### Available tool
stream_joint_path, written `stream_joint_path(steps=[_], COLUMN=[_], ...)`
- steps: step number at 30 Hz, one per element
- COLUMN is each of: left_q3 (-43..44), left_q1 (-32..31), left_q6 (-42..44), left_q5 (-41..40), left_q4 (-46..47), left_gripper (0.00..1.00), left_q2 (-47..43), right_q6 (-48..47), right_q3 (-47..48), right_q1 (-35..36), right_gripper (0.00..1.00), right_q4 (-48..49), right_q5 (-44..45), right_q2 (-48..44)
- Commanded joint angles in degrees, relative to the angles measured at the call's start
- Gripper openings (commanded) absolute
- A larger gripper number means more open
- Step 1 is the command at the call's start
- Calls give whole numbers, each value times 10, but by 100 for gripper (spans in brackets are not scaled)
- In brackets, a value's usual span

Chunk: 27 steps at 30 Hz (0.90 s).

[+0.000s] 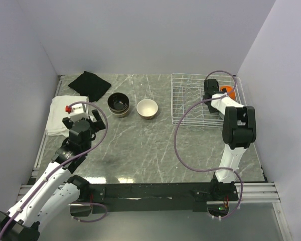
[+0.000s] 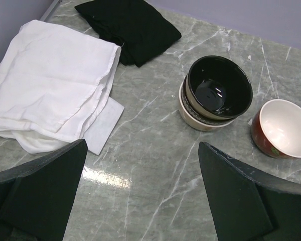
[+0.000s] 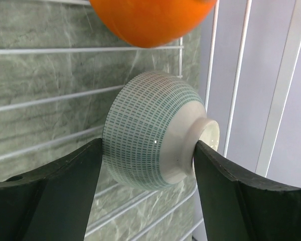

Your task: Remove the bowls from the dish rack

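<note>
Dish rack [image 1: 190,75] edge, right jaws seemingly pinching patterned bowl [image 3: 150,133], left jaws spread, empty.

right pincer [image 3: 148,150]: dark fingers [image 3: 50,196] pressed on either side of green-dashed bowl [image 3: 150,135] | bowl: on its side, foot pointing right | orange bowl [image 3: 150,20]: just above, cut off by top edge | dish rack [image 3: 65,50]: white wires behind both | counter [image 3: 40,25]: grey marble beneath wires
</note>
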Motion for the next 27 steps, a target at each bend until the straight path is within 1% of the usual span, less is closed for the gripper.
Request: stream_joint_path(steps=[1, 8, 14, 19, 26, 27], left_q3=[4, 4, 2, 2, 2, 2], left_q1=[3, 3, 3, 3, 3, 3], left_q6=[7, 5, 7, 8, 10, 9], left_q5=[11, 17, 25, 33, 42, 42], left_q4=[22, 23, 24, 27, 28, 27], left_gripper=[99, 99, 99, 99, 99, 99], left_q2=[-10, -16, -15, -11, -7, -7], right_q6=[62, 103, 127, 154, 197, 217], right_q3=[33, 33, 40, 41, 32, 30], right_q1=[5, 5, 6, 4, 4, 4], right_gripper=[44, 41, 36, 35, 34, 34], right_q4=[-31, -37, -35, -27, -10, -9], right_q5=[-45, -94, -111, -132, -195, -203], right_q2=[-60, -92, -113, -137, -159, -161])
